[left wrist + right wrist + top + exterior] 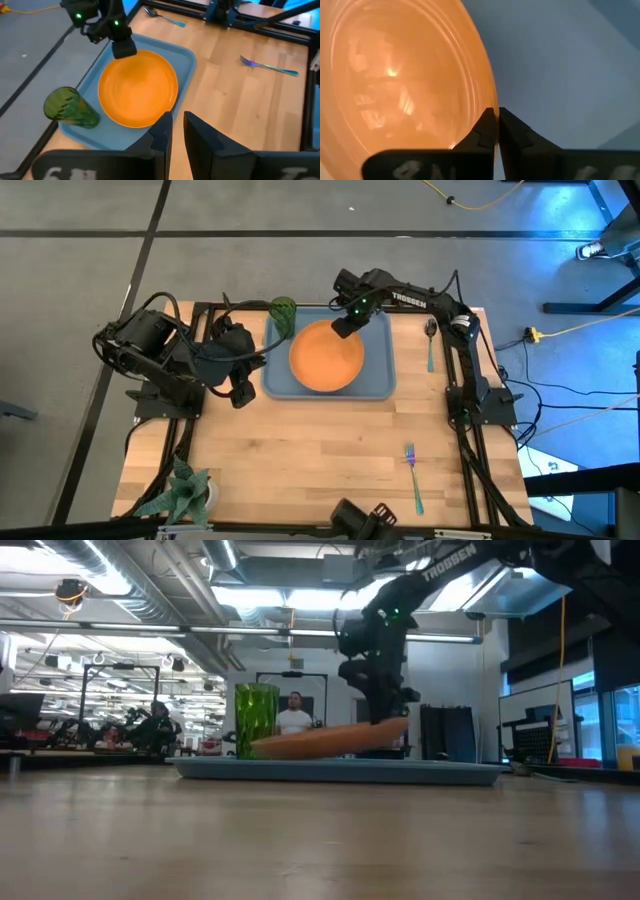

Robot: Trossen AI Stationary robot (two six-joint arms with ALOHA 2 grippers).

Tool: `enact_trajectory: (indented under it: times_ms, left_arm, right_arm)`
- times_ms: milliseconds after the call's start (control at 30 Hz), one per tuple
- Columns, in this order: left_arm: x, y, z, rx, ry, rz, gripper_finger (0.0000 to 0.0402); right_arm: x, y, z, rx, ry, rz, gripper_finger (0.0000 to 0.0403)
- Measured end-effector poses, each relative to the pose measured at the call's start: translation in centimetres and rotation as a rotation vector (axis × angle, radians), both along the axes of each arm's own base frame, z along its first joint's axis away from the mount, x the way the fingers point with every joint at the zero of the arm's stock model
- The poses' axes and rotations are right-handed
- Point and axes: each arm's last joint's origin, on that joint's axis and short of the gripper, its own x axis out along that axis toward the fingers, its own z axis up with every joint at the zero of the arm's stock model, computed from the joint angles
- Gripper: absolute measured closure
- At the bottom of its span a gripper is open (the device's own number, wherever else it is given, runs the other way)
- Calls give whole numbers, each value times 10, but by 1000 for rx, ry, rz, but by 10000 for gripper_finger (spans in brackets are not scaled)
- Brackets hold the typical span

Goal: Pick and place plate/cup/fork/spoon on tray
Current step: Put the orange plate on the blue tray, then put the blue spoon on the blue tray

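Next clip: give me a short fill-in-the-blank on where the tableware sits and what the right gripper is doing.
1. The right gripper is shut on the rim of the ____.
2. The cup stands at a corner of the ____.
3. The fork and the spoon both lie on the bare ____, off the tray.
4. In the low view the plate sits ____, one edge lifted.

Missing words: plate; tray; table; tilted

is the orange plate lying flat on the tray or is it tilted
Tilted. In the low view the plate slopes over the tray, its higher edge pinched in the shut right gripper.
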Motion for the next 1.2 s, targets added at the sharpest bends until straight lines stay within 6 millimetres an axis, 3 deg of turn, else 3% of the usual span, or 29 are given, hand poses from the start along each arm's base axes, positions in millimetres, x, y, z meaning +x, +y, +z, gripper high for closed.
enact_trajectory:
  times_ms: [467, 667, 833, 1000, 1200]
  left_arm:
    - [0, 0, 0, 5, -6, 13, 360]
    - [0, 0, 0, 5, -6, 13, 360]
    - [0, 0, 0, 5, -6, 13, 360]
    - [0, 0, 0, 6, -7, 14, 360]
    - [1, 5, 0, 14, -17, 55, 360]
  right_arm:
    - [-16, -12, -39, -7, 4, 21, 390]
    - [-13, -14, -39, -31, -22, 26, 344]
    - [-12, -15, -36, -41, -34, 28, 331]
    - [-9, -17, -20, -47, -42, 26, 329]
    - [-7, -13, 30, -44, -19, 105, 328]
